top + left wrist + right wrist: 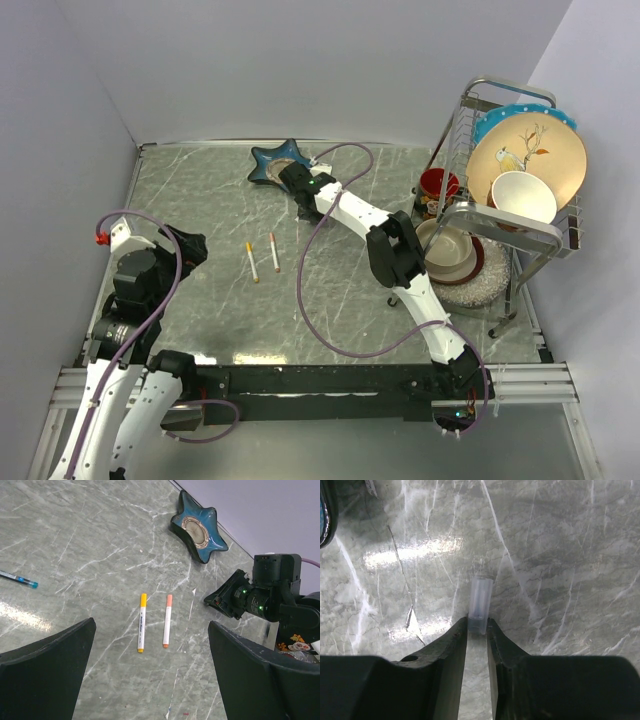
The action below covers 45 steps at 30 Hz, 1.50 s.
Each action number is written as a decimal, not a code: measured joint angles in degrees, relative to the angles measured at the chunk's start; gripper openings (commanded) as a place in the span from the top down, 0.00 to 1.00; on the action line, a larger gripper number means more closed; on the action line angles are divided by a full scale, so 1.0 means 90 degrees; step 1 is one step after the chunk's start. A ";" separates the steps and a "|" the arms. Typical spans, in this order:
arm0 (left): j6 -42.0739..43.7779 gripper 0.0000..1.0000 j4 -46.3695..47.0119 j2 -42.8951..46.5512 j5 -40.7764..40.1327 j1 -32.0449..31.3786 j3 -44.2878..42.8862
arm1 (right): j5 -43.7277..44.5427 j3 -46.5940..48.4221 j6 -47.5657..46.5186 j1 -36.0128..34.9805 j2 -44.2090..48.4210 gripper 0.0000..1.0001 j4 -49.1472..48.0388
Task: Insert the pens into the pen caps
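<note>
Two white pens, the yellow-ended pen and the orange-ended pen, lie flat and parallel, just beside each other on the table. Each carries a coloured sleeve at its far end, the yellow cap and the orange cap; whether these are fully seated cannot be told from this view. A blue pen lies well apart to the left.

The right gripper, near the star-shaped dish, is clamped on a short clear tube of cap-like form, pinched only at its near end with most of its length projecting. The left gripper hangs to the left of the two white pens, fingers spread wide, holding nothing.

Hazards:
- With so shallow a pinch, the tube may pivot or slide between the fingers once a pen presses into it.
- Its transparency makes alignment hard to judge.
- Wide fingers descending on one pen may knock its neighbour — the two lie that close.
- The purple cable, looping near the orange-ended pen, could drag it.
</note>
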<state>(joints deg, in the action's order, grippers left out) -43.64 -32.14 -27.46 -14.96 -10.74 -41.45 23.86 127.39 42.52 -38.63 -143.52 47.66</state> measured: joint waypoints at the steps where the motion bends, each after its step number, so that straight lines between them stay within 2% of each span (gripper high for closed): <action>1: 0.0000 0.01 0.0000 0.0000 -0.0002 0.0000 0.0000 | -0.0010 0.0000 0.0000 0.0002 0.0000 0.73 0.0000; 8: 0.0000 0.01 0.0000 0.0002 -0.0046 0.0000 0.0000 | -0.0085 -0.0051 -0.0087 0.0012 0.0007 0.77 -0.0080; 18: -0.0010 0.01 -0.0002 0.0044 -0.0136 0.0000 0.0000 | -0.0104 -0.0765 -0.0602 -0.0070 0.0357 0.79 -0.0748; 27: -0.0017 0.01 -0.0002 0.0044 -0.0163 0.0002 -0.0002 | 0.0032 -0.2482 -0.0627 -0.0491 0.1387 0.80 -0.0959; 35: -0.0121 0.01 -0.0005 0.0073 -0.0318 0.0002 0.0000 | 0.0112 -0.4138 -0.0537 -0.1285 0.2412 0.80 -0.1151; 41: -0.0488 0.01 -0.0158 -0.0024 -0.0877 0.0005 -0.0002 | 0.0141 -0.5068 -0.0270 -0.1921 0.3002 0.79 -0.1350; 45: -0.1003 0.02 -0.0437 -0.0437 -0.1341 0.0005 -0.0005 | 0.0187 -0.5515 -0.0051 -0.2307 0.3293 0.76 -0.1423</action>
<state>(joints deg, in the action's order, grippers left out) -52.66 -36.07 -31.40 -27.03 -10.70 -41.50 25.54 77.76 42.06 -59.40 -113.89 34.85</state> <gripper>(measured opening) 0.992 0.228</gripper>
